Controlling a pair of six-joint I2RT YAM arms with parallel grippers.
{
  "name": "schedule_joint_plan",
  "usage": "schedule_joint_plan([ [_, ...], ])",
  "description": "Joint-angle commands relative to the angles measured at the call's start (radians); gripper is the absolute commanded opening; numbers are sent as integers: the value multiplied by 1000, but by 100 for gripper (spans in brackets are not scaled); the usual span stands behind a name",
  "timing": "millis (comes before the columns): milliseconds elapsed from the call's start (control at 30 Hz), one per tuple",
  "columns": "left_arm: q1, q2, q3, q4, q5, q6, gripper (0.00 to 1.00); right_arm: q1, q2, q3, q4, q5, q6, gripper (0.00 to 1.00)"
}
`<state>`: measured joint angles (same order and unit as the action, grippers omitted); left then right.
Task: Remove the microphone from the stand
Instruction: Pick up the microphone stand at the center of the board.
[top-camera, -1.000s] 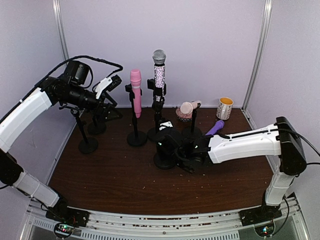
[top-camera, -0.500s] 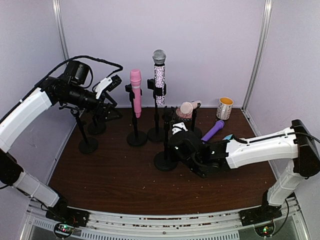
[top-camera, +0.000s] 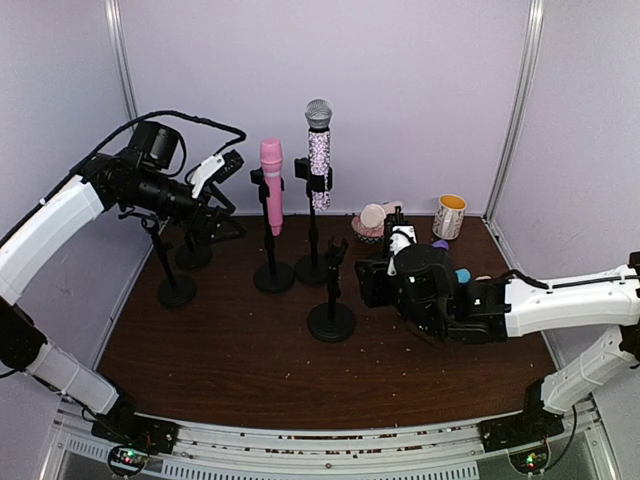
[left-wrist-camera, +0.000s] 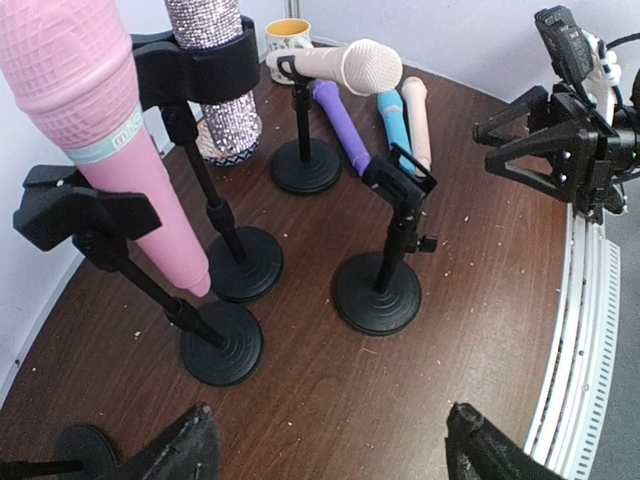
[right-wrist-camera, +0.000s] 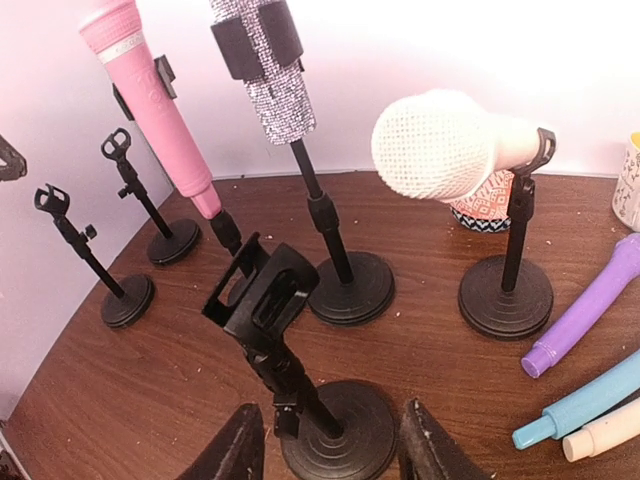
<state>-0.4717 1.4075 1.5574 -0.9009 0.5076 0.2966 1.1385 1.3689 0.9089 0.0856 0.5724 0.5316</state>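
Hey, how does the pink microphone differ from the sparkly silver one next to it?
The pink microphone is pink right up through its head, while the sparkly microphone has a glittery body and a grey mesh head. The sparkly microphone's head also stands higher than the pink microphone's. The pink microphone's lower end hangs closer to its base. Both stand head up, side by side, clipped in black stands with round bases.

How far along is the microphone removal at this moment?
Done: the purple microphone, blue microphone and peach microphone lie loose on the table, and the front stand has an empty clip. In hand: nothing; the right gripper is open beside that stand, the left gripper open, raised at the left. Left: the pink microphone, glitter microphone and cream microphone sit clipped in stands.
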Motion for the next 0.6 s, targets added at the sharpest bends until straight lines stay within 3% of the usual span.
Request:
schedule_joint_plan([
  [0,-10,44,-7,32,63,-21,81,-22,-52,-26,-7,-14,25,48],
  [267,-211,252,87,130,-56,-61,92,-50,-186,-80,-77,48,24,54],
  [467,-242,305,2,395,2,-139,91,-77,-306,-113,-128,90,8,57],
  [567,-248,351,12,431,11,-146,89,-91,-333,-117,-141,98,2,58],
])
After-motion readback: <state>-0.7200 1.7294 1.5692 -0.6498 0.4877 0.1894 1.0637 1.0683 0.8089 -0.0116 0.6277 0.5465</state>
